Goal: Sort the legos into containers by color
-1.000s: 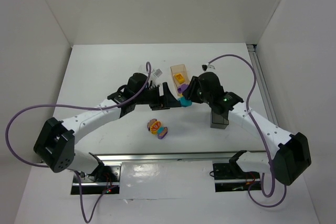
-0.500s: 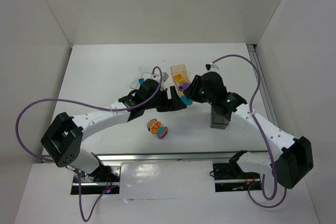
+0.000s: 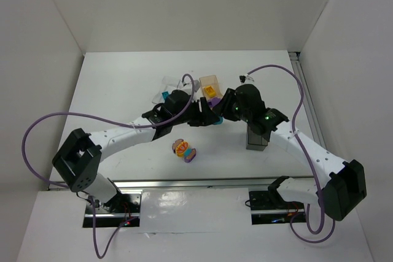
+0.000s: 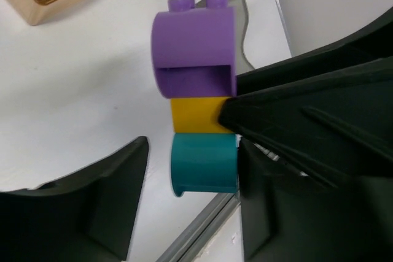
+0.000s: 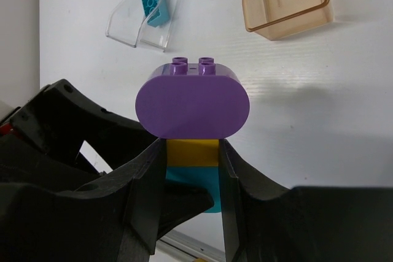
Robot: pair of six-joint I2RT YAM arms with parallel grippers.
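Right gripper (image 5: 191, 159) clamps brick stack (image 5: 191, 99) at yellow brick (image 5: 191, 153). Left gripper (image 4: 191, 173) wide, straddling teal brick (image 4: 204, 162) at stack's 6 o'clock end. Close squarely; pull straight, no twisting.

The left gripper (image 4: 193, 173) and right gripper (image 5: 191, 151) meet nose to nose over the tabletop (image 3: 110, 84), jaws crowding one brick stack (image 5: 192, 99); neither has room ahead. Right jaws pinch the stack; left jaws straddle its teal end with a gap on one side. Tan box (image 3: 207, 80) and clear tray (image 3: 167, 83) stand just beyond, a dark grey box (image 3: 256, 140) off to their right, a brick cluster (image 3: 184, 150) nearer. Bare tabletop spreads far left.
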